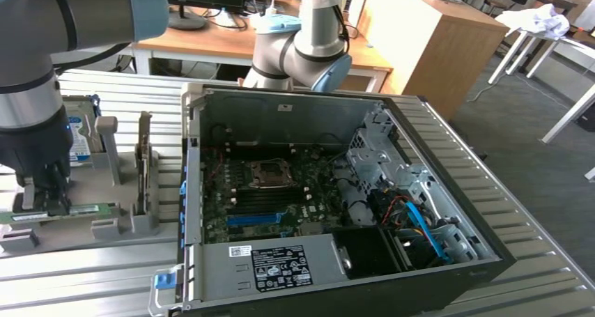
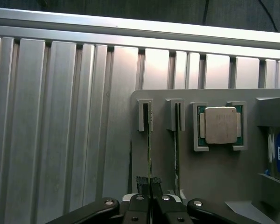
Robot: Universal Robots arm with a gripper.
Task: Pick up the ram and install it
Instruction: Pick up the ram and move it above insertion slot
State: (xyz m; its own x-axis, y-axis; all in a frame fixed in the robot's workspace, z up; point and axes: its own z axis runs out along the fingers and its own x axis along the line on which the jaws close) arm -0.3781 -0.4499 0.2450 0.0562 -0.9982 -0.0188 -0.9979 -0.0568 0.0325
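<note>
The ram (image 1: 88, 210) is a thin green stick held on edge in my gripper above the grey holder (image 1: 111, 191), at the exterior view's left. My gripper (image 1: 42, 195) points down over it. In the wrist view the ram (image 2: 150, 144) shows as a narrow edge running from above its slot bracket to my gripper (image 2: 150, 186), whose dark fingers are shut on that edge. The open computer case (image 1: 279, 115) lies to the exterior view's right of the holder. Its motherboard's memory slots (image 1: 265, 200) show below the processor socket.
A second thin stick (image 2: 177, 140) stands in the neighbouring slot, and a processor chip (image 2: 220, 125) sits in a pocket beside it. A silver hard drive (image 1: 79, 139) and a grey upright card (image 1: 144, 157) stand on the holder. Everything rests on a ribbed aluminium table (image 1: 539, 275).
</note>
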